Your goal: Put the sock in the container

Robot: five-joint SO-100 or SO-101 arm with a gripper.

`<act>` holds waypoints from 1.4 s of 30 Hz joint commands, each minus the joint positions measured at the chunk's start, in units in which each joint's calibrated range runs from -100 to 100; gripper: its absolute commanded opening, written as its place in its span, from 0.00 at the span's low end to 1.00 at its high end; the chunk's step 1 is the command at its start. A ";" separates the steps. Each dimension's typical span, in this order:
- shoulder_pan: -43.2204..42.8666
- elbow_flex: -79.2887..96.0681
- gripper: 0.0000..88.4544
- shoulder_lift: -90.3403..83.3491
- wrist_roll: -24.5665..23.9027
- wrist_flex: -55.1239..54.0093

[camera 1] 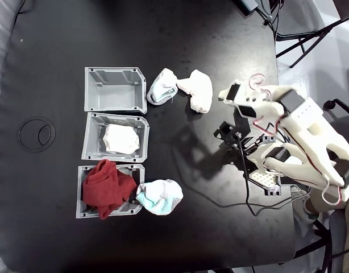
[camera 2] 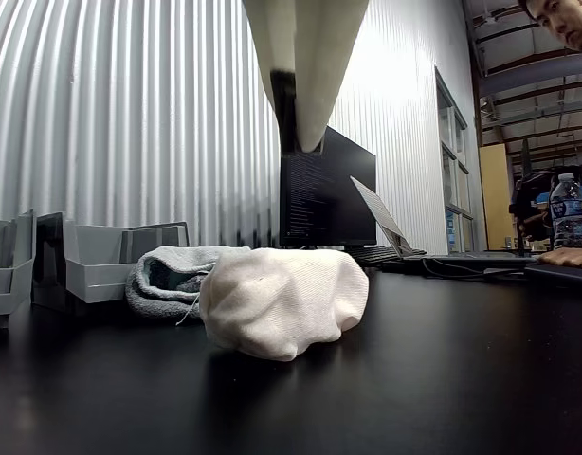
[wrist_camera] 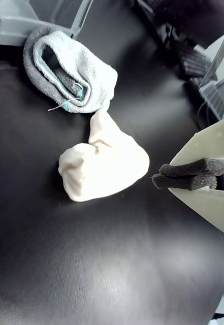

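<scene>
Three bins sit left in the fixed view; I take the empty top bin (camera 1: 115, 89) as target. My claw (wrist_camera: 185, 181) is clenched on nothing, beside the sock (wrist_camera: 104, 170) on the table. I judge this the approach: next I must open and descend.

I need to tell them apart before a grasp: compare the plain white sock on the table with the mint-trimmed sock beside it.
The white sock is all one colour; the trimmed sock shows a mint-green edge and a loose thread. In the fixed view the white sock lies nearer the gripper, while the trimmed sock lies against the top bin. Both are soft, bunched and lie on the black table.
</scene>
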 commanded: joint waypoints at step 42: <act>-1.92 -26.84 0.46 32.56 0.05 13.44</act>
